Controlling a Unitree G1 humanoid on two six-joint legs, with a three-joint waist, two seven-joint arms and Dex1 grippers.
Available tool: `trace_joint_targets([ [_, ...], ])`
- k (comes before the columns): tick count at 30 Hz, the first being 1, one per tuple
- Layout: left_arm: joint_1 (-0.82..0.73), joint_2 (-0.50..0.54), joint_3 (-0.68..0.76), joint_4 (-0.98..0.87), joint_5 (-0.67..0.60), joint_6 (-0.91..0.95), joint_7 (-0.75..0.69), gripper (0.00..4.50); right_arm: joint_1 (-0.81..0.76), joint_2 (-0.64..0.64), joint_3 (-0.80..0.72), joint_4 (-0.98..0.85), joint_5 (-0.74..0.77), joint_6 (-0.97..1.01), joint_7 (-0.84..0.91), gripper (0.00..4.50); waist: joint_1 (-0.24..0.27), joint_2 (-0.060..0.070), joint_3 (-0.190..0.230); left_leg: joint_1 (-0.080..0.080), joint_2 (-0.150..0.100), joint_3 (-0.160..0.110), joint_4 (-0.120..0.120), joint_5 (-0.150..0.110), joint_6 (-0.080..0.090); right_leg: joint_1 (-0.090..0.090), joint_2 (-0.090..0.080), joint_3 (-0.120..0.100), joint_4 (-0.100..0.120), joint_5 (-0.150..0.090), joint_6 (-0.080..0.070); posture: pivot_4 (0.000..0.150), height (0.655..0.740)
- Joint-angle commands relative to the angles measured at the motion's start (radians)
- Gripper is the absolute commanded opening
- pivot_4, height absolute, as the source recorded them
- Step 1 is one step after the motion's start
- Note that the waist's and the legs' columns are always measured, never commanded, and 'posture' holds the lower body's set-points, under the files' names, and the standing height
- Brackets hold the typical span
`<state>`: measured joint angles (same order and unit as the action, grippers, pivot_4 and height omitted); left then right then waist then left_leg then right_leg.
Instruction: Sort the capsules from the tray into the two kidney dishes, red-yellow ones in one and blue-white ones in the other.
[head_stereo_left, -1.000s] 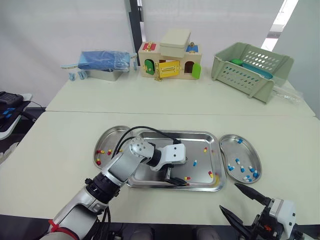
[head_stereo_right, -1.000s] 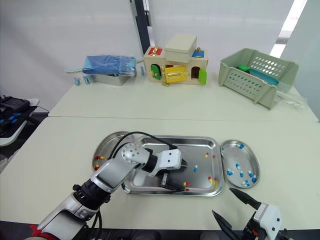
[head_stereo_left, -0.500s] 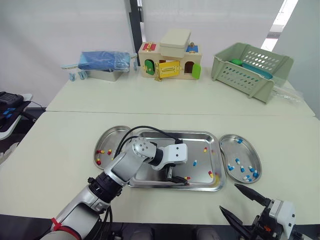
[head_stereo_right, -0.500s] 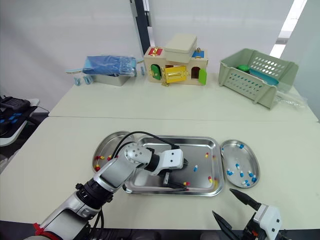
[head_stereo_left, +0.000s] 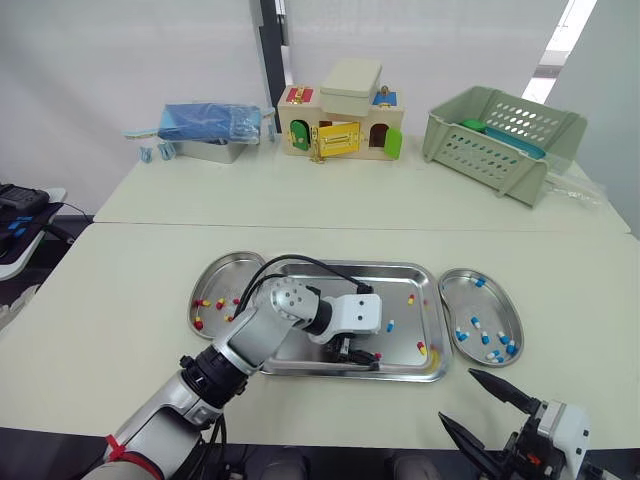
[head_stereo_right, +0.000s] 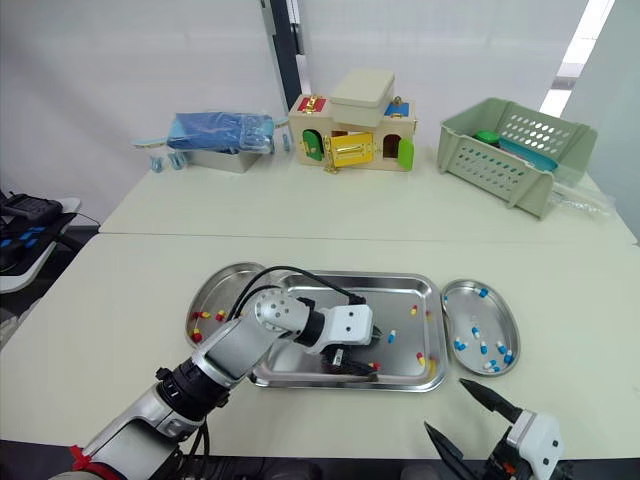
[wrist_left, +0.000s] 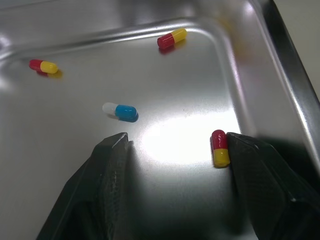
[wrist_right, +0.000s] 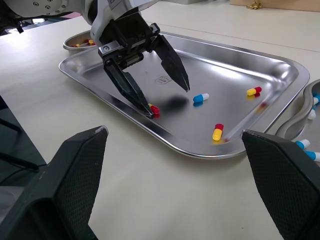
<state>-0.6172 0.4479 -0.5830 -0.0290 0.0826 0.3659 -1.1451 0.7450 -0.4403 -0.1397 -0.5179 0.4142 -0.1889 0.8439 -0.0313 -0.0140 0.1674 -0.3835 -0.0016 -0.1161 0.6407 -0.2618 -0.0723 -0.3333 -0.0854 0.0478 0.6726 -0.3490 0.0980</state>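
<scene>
Found the counter (head_stereo_left: 120, 290) laid out for short carries: tray (head_stereo_left: 400, 267) in the middle, a kidney dish close against each end. Counted red-yellow capsules in the left dish (head_stereo_left: 222, 272) and blue-white ones in the right dish (head_stereo_left: 500, 305). Took that as the reason for the flanking, each colour only a brief trip from the tray to its own side.

Noted the right tool (head_stereo_left: 458, 396) low by the counter's front edge, spread apart and empty, well apart from the tray and probably parked clear of the other arm's work.

Saw the left tool (wrist_left: 176, 137) down inside the tray near the front rim, also spread apart, clamped on nothing, tips low to the metal. Read this as the grasp step for a red-yellow capsule (wrist_left: 220, 148) lying flat on the tray floor against the inner face of one finger (wrist_left: 255, 170) — seemingly touching it — and well off from the other finger across the open gap. Judged the pick off-centre. Expected a shove along the slick steel rather than a square pinch, unless re-centred first.

Spotted a blue-white capsule (wrist_left: 120, 111) just past the tips, nearer the opposite finger. Also spotted a second red-yellow capsule (head_stereo_left: 410, 298) by the far right corner and a third red-yellow capsule (head_stereo_left: 421, 349) by the right rim. Reckoned the sorting well along, with four left in the tray.
</scene>
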Motion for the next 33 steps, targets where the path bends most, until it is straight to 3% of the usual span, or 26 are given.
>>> trace_joint_targets([
  [1,0.000,-0.001,-0.021,0.006,0.029,-0.010,0.007,3.28,0.003,0.003,-0.003,-0.014,0.006,-0.015,-0.010,4.50,0.000,0.000,0.000,0.000,0.000,0.000,0.000,0.000,0.000,0.000,0.000,0.000,0.000,0.000,0.000,0.150,0.7400],
  [8,-0.004,0.002,-0.032,0.016,0.044,-0.022,-0.002,3.28,-0.006,-0.004,0.006,-0.028,0.004,-0.002,-0.028,4.50,0.000,0.000,0.000,0.000,0.000,0.000,0.000,0.000,0.000,0.000,0.000,0.000,0.000,0.000,0.000,0.150,0.7400],
  [9,-0.003,0.003,-0.032,0.017,0.046,-0.025,-0.004,3.11,-0.008,-0.005,0.006,-0.031,0.004,0.002,-0.031,4.50,0.000,0.000,0.000,0.000,0.000,0.000,0.000,0.000,0.000,0.000,0.000,0.000,0.000,0.000,0.000,0.150,0.7400],
  [11,-0.003,0.003,-0.032,0.019,0.047,-0.030,-0.007,2.72,-0.012,-0.007,0.006,-0.035,0.004,0.008,-0.036,4.50,0.000,0.000,0.000,0.000,0.000,0.000,0.000,0.000,0.000,0.000,0.000,0.000,0.000,0.000,0.000,0.150,0.7400],
  [19,-0.001,0.006,-0.034,0.017,0.046,-0.031,-0.011,0.07,-0.012,-0.010,0.004,-0.029,0.005,0.006,-0.037,4.50,0.000,0.000,0.000,0.000,0.000,0.000,0.000,0.000,0.000,0.000,0.000,0.000,0.000,0.000,0.000,0.150,0.7400],
  [33,0.014,0.055,0.022,-0.059,-0.009,-0.016,-0.057,0.03,-0.006,-0.037,-0.011,-0.026,0.015,-0.010,-0.002,4.50,0.000,0.001,0.000,0.000,0.000,0.000,0.000,0.000,0.000,0.000,0.000,0.000,0.001,0.000,0.000,0.150,0.7400],
])
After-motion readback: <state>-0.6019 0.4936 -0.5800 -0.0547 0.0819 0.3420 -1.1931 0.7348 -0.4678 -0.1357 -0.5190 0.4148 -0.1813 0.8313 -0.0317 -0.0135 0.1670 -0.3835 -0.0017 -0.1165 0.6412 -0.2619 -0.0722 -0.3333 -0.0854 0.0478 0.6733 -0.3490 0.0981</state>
